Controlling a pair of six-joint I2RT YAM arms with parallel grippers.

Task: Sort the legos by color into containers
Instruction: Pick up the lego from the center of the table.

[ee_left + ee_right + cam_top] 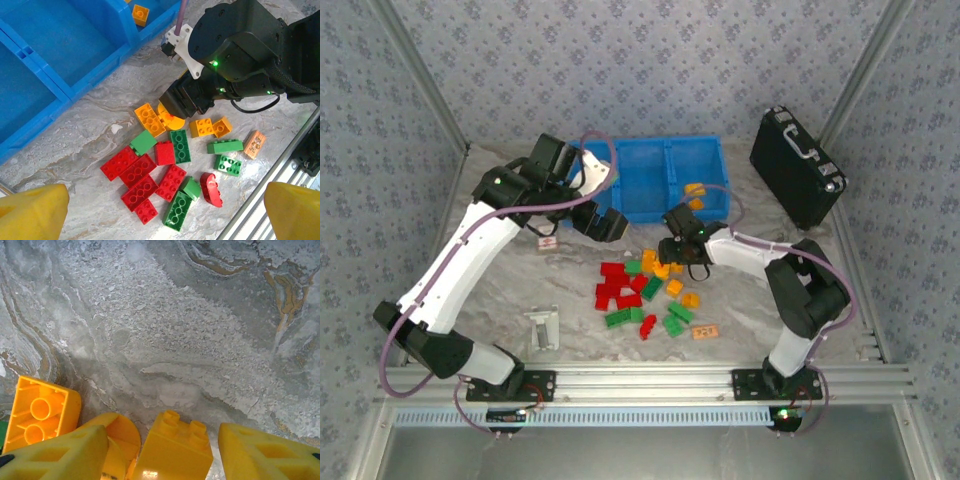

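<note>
The small orange-yellow plastic brick [172, 450], bottom centre of the right wrist view, sits between the spread fingers of the right gripper [162, 440] (the left gripper [162, 210], also spread, is farther).

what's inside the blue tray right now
In the blue tray, the right compartment holds at least one orange-yellow brick; the middle one looks bare. The left arm covers much of the left compartment, contents unknown.
</note>
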